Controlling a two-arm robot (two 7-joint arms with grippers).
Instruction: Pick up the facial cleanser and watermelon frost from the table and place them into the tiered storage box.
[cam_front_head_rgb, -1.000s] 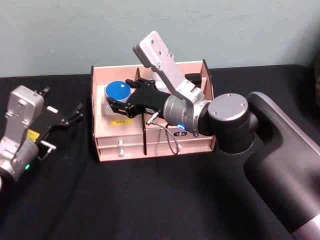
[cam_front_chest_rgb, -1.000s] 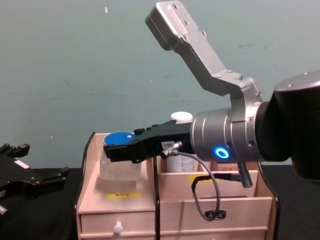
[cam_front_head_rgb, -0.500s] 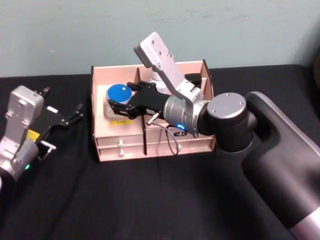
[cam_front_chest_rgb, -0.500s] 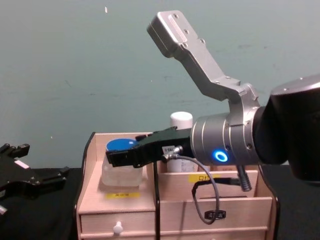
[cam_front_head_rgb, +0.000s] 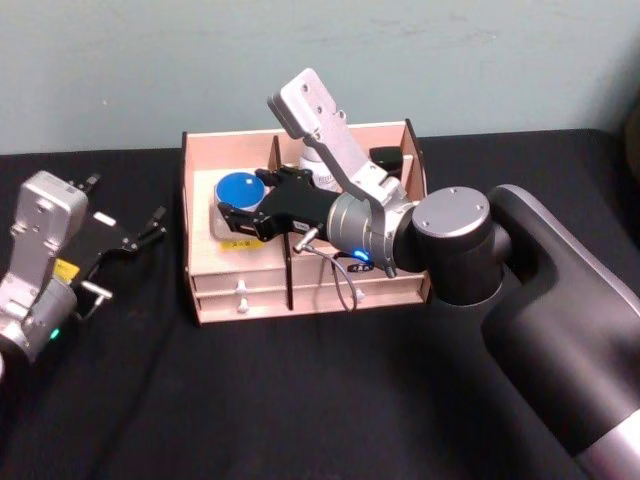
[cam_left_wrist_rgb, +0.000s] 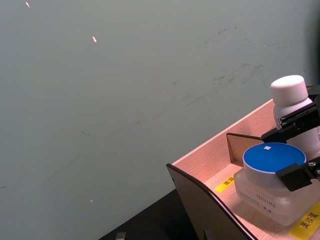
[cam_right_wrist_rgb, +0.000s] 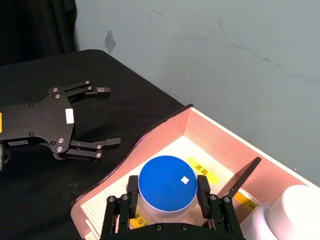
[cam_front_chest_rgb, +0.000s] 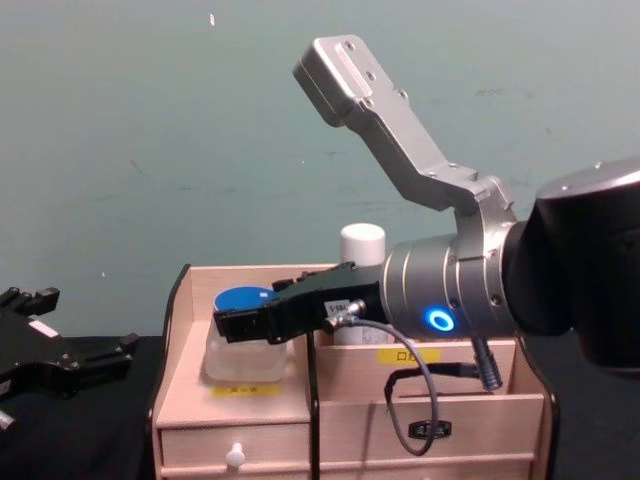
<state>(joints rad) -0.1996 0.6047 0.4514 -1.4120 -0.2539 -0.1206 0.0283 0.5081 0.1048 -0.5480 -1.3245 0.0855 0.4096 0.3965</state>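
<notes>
A clear jar with a blue lid stands in the upper left compartment of the tiered storage box. My right gripper is shut on it, its black fingers pressed on both sides of the lid. In the chest view the jar rests on the compartment floor under the right gripper. A white capped bottle stands in the compartment beside it. I cannot tell which item is the facial cleanser and which the watermelon frost. My left gripper is held open above the table to the box's left.
The box sits on a black tablecloth against a teal wall, with a white-knobbed drawer low in front. A grey cable hangs from the right wrist over the front shelf. Bare cloth lies in front of the box.
My right gripper has come down a little with the blue-lidded jar, bringing it onto the floor of the upper left compartment. The left arm has not moved.
</notes>
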